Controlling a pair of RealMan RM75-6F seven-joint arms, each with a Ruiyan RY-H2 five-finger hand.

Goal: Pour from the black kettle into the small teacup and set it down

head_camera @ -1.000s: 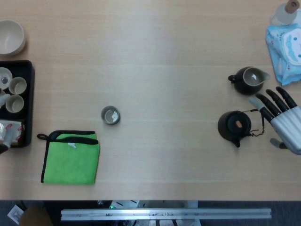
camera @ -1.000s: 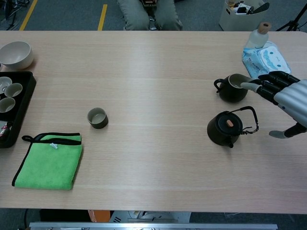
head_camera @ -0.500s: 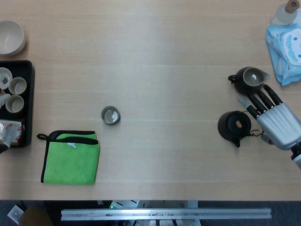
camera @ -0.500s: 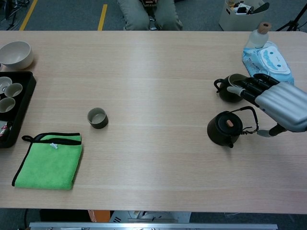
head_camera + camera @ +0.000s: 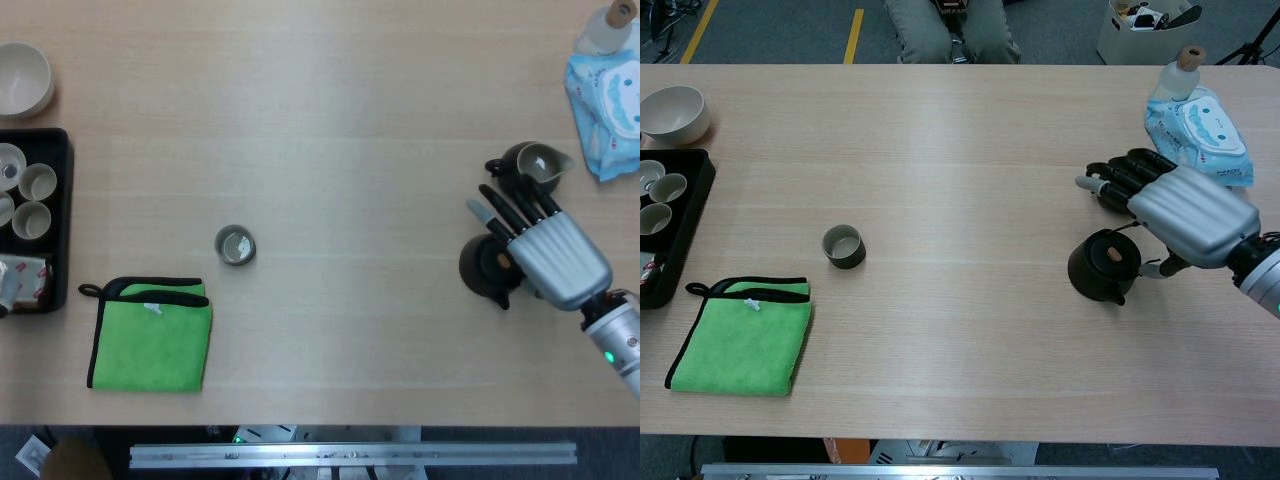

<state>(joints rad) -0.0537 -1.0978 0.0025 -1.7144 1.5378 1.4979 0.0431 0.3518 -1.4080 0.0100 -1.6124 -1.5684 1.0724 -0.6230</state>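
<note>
Head view looking straight down on the pale wooden worktop (image 5: 320,120); chest view facing forward at a slant, taking in the grey floor (image 5: 770,30) beyond. Both sharing the whole worktop, similarly near.

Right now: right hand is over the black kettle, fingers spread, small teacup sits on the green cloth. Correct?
One thing is off. The small teacup stands on the bare table, apart from the green cloth, just up and to the right of it in the head view. The rest holds: the right hand is over the black kettle with fingers spread.
</note>
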